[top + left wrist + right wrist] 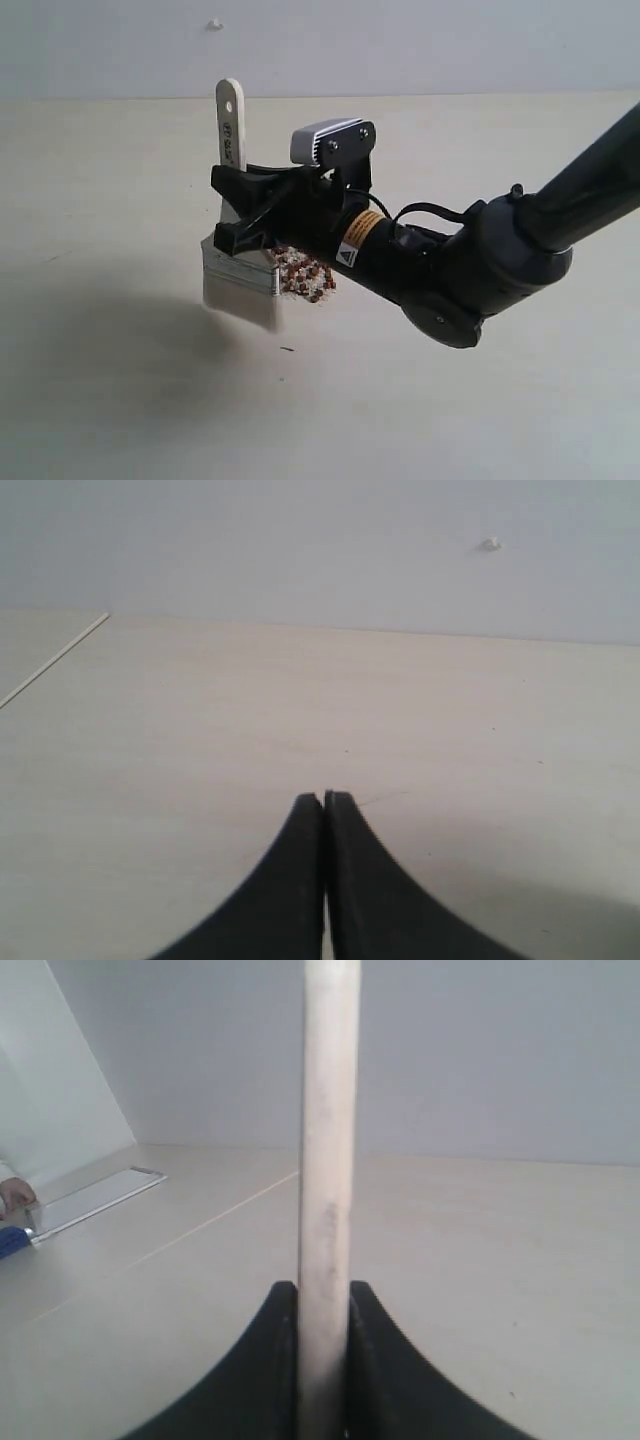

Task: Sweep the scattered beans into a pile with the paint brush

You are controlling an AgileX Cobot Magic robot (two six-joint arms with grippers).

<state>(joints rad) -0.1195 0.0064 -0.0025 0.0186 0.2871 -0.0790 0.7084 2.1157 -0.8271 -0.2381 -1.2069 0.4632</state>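
The paint brush point(240, 268) stands upright over the pale tabletop point(450, 420), its bristles pointing down and too blurred to tell whether they touch. Just beside its ferrule, on the arm's side, lies the pile point(305, 273), reddish-brown flecked with white. The right hand point(226, 210) is clamped on the wooden handle, which rises above it. The left hand point(325, 800) has its fingers pressed together, holding nothing.

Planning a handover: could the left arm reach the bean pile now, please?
Probably not cleanly: the paint brush and right end effector crowd the pile; left end effector sees only bare table.
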